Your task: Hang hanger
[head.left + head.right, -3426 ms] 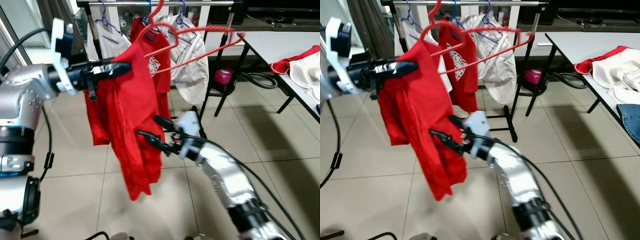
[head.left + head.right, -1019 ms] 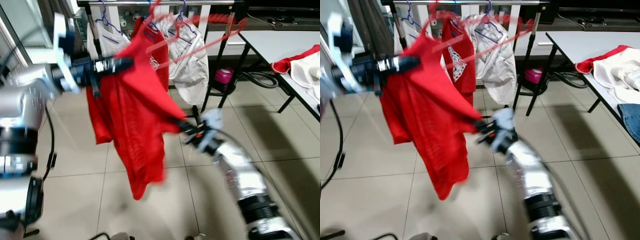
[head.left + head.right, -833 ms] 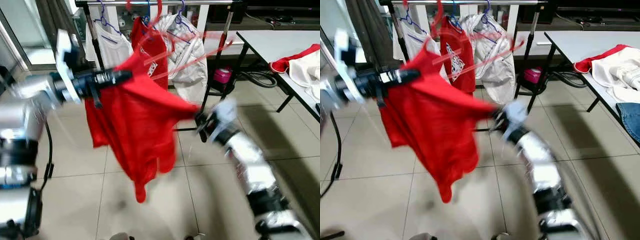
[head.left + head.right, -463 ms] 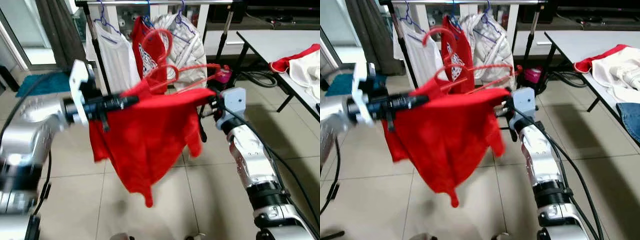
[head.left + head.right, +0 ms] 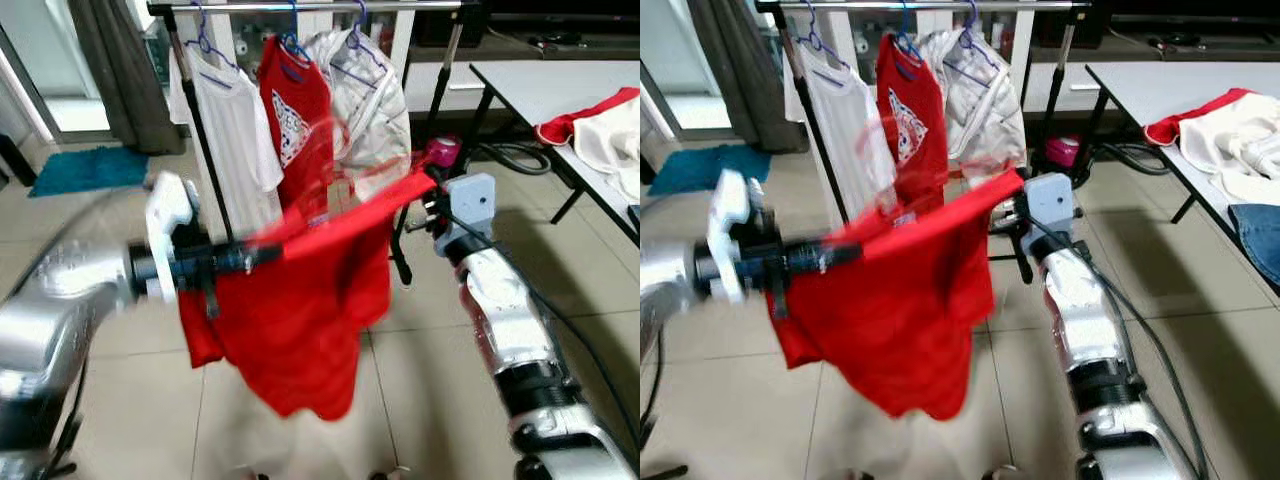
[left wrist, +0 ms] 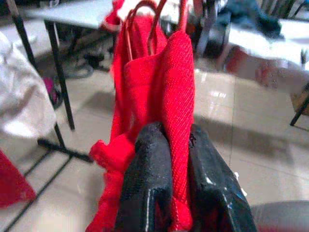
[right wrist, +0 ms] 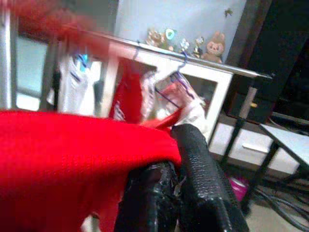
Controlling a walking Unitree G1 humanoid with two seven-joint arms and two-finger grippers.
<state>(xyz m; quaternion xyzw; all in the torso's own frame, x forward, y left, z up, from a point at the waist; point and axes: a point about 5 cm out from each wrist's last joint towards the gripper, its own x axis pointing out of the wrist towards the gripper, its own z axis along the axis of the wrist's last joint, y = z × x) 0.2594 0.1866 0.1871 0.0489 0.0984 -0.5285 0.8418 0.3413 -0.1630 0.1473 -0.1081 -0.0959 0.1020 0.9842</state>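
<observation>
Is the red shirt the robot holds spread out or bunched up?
Spread out: the red shirt is stretched between the left gripper and the right gripper, each pinching an edge, its body hanging below.

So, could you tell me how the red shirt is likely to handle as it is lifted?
Probably floppy: the red shirt sags between the left end effector and right end effector. Likely light, since pinches on its fabric and hanger carry it. It may swing.

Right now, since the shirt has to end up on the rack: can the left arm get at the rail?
Probably not yet. The left gripper is shut on the red shirt, low and well short of the rail, where hung clothes crowd the bar.
</observation>
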